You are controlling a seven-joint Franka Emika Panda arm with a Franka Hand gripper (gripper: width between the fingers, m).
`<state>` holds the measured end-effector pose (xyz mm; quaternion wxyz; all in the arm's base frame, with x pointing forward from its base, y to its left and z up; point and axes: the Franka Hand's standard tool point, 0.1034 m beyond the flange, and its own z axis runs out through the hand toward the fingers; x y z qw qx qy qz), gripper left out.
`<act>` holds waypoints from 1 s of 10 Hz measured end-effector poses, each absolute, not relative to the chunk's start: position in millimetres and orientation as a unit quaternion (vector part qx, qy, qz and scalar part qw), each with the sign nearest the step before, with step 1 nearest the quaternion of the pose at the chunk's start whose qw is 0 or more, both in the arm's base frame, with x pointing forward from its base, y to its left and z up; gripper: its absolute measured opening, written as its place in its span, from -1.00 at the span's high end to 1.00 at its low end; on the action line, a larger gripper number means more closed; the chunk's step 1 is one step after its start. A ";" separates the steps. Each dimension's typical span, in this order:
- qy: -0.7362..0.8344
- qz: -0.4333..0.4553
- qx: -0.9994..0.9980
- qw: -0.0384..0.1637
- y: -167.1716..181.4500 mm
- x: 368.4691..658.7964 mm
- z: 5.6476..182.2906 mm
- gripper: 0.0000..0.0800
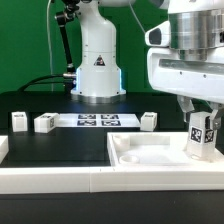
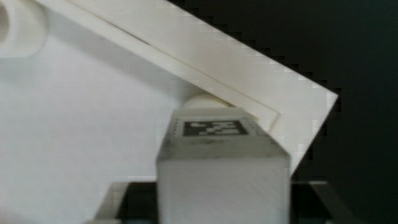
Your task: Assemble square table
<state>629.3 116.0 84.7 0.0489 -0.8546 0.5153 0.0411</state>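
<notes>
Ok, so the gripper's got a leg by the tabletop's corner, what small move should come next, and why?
Probably open the fingers and let go of the leg. The gripper holds the leg upright over the tabletop at the exterior view's right, and the wrist view shows the leg close inside the corner. Whether it already touches cannot be told.

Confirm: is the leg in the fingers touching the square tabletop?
Cannot tell. In the exterior view the leg held by the fingers overlaps the tabletop, white on white; the wrist view shows neither contact nor gap.
</notes>
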 end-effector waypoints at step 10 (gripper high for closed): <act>0.411 0.036 -0.909 0.054 122.5 630.3 86.9 -0.62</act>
